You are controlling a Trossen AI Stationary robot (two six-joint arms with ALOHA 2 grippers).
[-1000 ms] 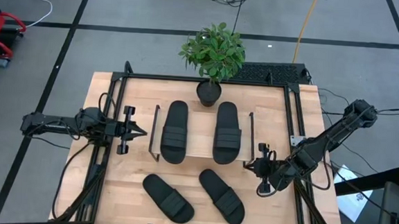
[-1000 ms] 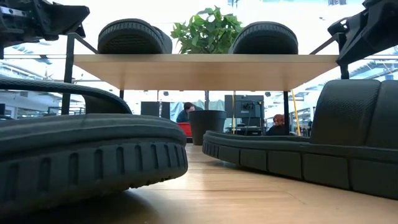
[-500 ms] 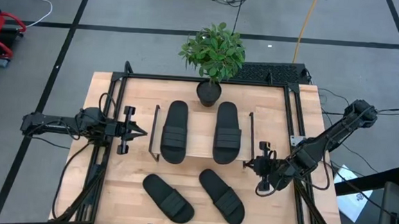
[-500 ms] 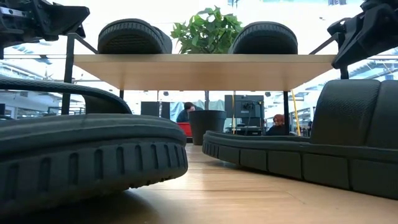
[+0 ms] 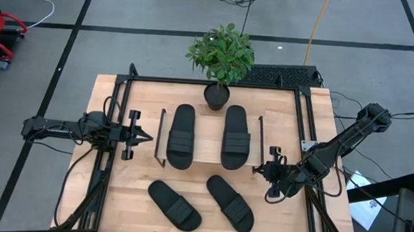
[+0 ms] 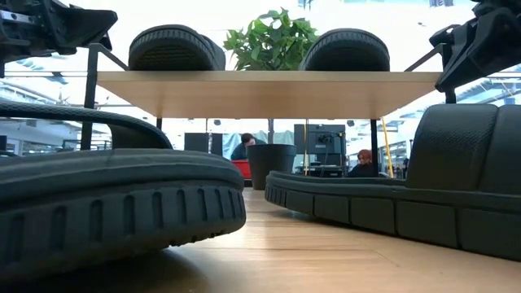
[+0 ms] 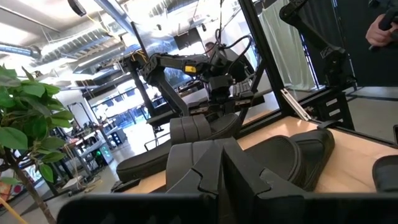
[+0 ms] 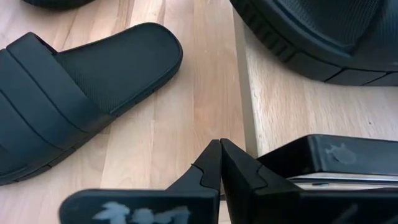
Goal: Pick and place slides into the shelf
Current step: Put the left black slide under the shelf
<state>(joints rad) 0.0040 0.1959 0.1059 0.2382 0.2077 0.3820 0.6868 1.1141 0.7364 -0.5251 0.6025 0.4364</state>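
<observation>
The shelf (image 5: 207, 143) stands mid-table with two black slides lying sole-down on its wood top, the left one (image 5: 181, 136) and the right one (image 5: 236, 137). Two more slides (image 5: 175, 205) (image 5: 230, 203) lie sole-down on the table near the front edge. My left gripper (image 5: 149, 135) is shut and empty, just left of the shelf and above its top board (image 6: 269, 85). My right gripper (image 5: 256, 170) is shut and empty at the shelf's near right corner. Its wrist view shows its fingertips (image 8: 221, 157) over bare table, between a table slide (image 8: 68, 93) and the board's edge (image 8: 249, 124).
A potted plant (image 5: 220, 59) stands on the table behind the shelf. Black frame rails (image 5: 111, 160) run along the table's left and right sides. The low view shows people in the room beyond (image 6: 244, 146). Bare wood (image 5: 139, 169) lies between the shelf and the front slides.
</observation>
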